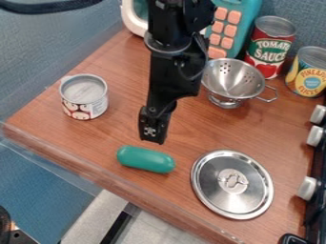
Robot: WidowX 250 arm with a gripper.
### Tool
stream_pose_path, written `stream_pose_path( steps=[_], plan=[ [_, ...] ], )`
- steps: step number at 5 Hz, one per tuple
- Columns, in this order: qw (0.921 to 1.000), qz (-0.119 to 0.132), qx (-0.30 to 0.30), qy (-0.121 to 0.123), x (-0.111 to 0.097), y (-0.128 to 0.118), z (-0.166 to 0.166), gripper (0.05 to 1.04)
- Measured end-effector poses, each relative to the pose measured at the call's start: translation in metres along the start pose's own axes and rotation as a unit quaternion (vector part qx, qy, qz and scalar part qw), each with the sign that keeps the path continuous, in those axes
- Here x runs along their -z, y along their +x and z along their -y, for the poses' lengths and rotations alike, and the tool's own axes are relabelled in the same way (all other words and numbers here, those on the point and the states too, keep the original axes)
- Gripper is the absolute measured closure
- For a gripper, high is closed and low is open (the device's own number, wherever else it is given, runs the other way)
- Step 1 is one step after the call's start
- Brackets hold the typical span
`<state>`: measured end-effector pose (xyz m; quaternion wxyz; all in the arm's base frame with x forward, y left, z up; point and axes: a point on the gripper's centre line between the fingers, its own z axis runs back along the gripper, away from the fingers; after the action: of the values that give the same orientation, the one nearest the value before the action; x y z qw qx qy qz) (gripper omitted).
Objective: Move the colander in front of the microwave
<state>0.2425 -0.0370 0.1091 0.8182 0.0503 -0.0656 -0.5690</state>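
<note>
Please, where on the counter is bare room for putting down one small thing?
The wooden counter is bare between the short can and the gripper, and between colander and lid, toward the stove knobs. It is crowded where colander, microwave, red can and yellow can stand close.

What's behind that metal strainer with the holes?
Behind the colander stand the teal toy microwave and a red can. The colander covers the patch of counter right behind it, so I can't tell whether anything is there.
</note>
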Motion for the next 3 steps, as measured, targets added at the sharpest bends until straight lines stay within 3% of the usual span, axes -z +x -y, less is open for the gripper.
stream_pose_path(
  steps=[1, 3],
  plan=[
    [0.9999, -0.005, -0.004, -0.008, 0.006, -0.001, 0.001, 0.083],
    [0.9981, 0.024, -0.034, 0.045, 0.013, 0.016, -0.039, 0.083]
  ],
)
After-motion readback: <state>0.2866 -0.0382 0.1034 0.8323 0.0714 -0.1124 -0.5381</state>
